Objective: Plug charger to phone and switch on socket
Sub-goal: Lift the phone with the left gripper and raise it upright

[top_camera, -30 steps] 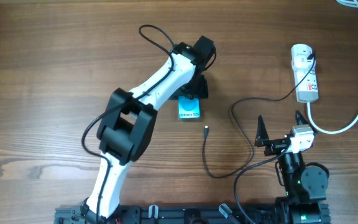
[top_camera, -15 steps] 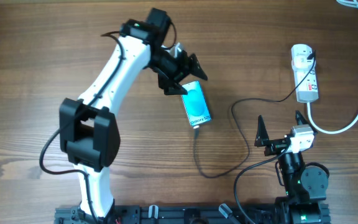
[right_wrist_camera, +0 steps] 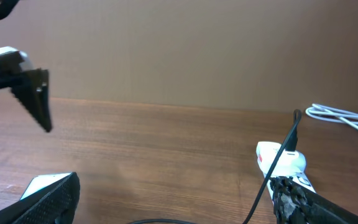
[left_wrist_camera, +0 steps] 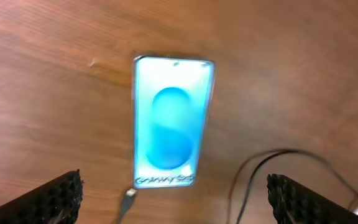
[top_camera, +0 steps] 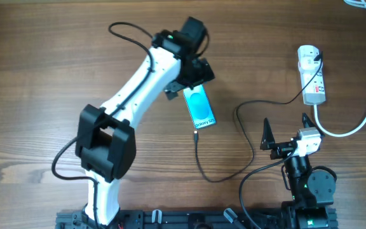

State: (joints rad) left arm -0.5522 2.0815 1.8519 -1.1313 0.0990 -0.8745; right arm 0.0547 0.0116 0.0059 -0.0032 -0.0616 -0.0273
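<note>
Shows left gripper (top_camera: 191,77) spread wide and empty over the upper end of the phone (top_camera: 201,108), flat on the table (top_camera: 43,51). Cannot tell through blur whether the charger (left_wrist_camera: 128,198) tip meets the port. Shows right gripper (top_camera: 286,130) wide too, empty, near the socket (top_camera: 312,75).

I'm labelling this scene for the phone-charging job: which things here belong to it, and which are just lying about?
Job in hand:
- teal-screened rectangular smartphone
- thin black charger cable
- white elongated power strip with red switch

Just lying about:
- thick white cord running from the strip
</note>
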